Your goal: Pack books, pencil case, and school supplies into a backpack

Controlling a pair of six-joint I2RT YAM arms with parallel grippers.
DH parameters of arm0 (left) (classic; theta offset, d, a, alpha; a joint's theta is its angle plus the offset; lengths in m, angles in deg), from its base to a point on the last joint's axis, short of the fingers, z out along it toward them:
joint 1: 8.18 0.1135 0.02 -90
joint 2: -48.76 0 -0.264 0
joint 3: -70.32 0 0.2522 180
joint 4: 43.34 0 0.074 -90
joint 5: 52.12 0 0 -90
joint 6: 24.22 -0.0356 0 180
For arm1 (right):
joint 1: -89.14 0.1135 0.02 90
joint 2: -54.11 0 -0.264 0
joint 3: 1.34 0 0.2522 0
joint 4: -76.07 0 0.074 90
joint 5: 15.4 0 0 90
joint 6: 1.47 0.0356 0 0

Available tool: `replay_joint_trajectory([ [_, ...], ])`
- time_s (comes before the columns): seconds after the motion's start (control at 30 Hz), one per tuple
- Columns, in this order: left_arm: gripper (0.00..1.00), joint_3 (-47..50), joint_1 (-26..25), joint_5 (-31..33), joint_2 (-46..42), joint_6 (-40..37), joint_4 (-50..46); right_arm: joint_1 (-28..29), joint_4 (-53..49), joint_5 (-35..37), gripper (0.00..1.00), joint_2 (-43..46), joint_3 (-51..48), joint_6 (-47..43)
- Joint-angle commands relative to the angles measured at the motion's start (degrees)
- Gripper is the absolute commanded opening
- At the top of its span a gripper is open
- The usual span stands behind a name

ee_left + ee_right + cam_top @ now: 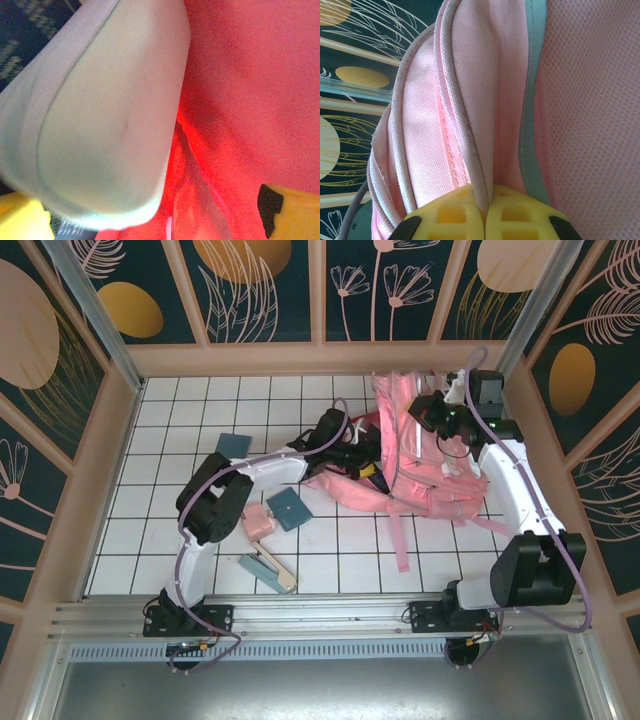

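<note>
The pink backpack [440, 465] lies at the right of the tiled table, its mouth facing left. My left gripper [366, 464] reaches into that mouth. In the left wrist view the mint-green pencil case [105, 115] lies against the red lining [250, 90] of the backpack. It sits by the left yellow finger [20, 220] and apart from the right one, so the left gripper [160, 222] is open. A dark navy book [27, 30] shows behind the case. My right gripper [485, 202] is shut on a piped fabric edge [470, 125] of the backpack, holding it up at the top [442, 416].
On the tiles left of the backpack lie two teal squares [233, 446] [289, 508], a pink piece [259, 521] and a teal-and-cream stapler-like tool [268, 571]. A pink strap [400, 540] trails toward the near edge. Patterned walls close in the table's back and sides.
</note>
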Motion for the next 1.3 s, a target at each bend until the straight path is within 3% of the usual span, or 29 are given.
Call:
replay_joint_trajectory([
  [0.0,0.99,0.8,1.0,0.6,-4.7,-4.0,-3.0,-1.2,4.6,1.3,0.0,3.0,2.6,-1.4],
  [0.47,0.99,2.9,4.6,1.6,-11.1,-12.3,-13.9,-1.3,4.7,1.8,0.0,3.0,2.3,-1.8],
  [0.6,0.98,0.9,4.8,8.3,-15.0,-17.9,-22.2,-1.3,3.7,2.2,0.0,2.9,2.9,-2.1],
  [0.77,0.98,0.3,4.7,22.1,-24.6,-26.0,-33.2,-0.1,2.5,3.1,0.0,3.6,3.0,-3.1],
  [0.87,0.99,6.0,6.5,25.3,-30.4,-25.2,-33.6,1.3,1.6,5.2,0.0,3.7,2.9,-4.6],
  [1.0,0.98,8.9,10.0,37.5,-33.9,-21.4,-44.5,2.6,0.6,7.9,0.0,3.4,2.3,-6.1],
  [1.13,0.98,9.0,13.5,39.6,-35.3,-21.5,-53.1,3.7,1.4,9.8,0.0,3.7,0.8,-6.9],
  [1.27,0.98,11.1,19.4,39.6,-33.6,-24.1,-52.8,4.6,3.0,10.0,0.0,3.2,-0.6,-6.7],
])
